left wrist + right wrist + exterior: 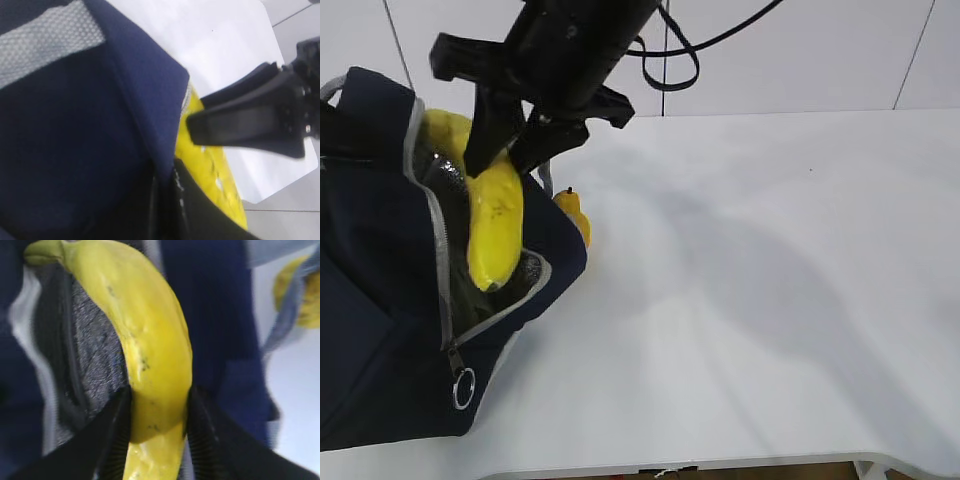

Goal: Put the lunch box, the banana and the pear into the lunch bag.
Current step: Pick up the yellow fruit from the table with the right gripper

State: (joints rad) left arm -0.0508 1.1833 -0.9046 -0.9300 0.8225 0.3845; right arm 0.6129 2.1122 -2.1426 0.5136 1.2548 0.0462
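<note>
Lowering into the lunch bag (380, 330) is the step in hand: the right gripper (157, 415) has its jaws partly closed on the banana (496, 225), clamping it about mid-length, the fruit hanging nearly upright over the bag's open mouth with its lower end already past the grey zipper trim. Bag sits at the left edge of the desk (750, 300), mouth gaping toward the arm, silver lining showing inside. Pear (575, 212) rests on the desk just beside the bag's outer wall, behind the flap, half hidden; stem up. Lunch box not visible in any view; cannot tell whether it is already inside. Left gripper is only partly to be seen in the exterior view, dark at the left edge, and its wrist camera shows navy fabric, a strip of grey webbing and, beyond, the banana's yellow, the right gripper's black fingers and the white desk; its jaws read as fully closed, and whether they pinch the bag's edge I cannot tell. Judgement: banana roughly half entered. Next move calls for a little more descent so the fruit clears the rim, then a release, taking care it does not catch on the zipper edge. Pear remains to be fetched afterward.
</note>
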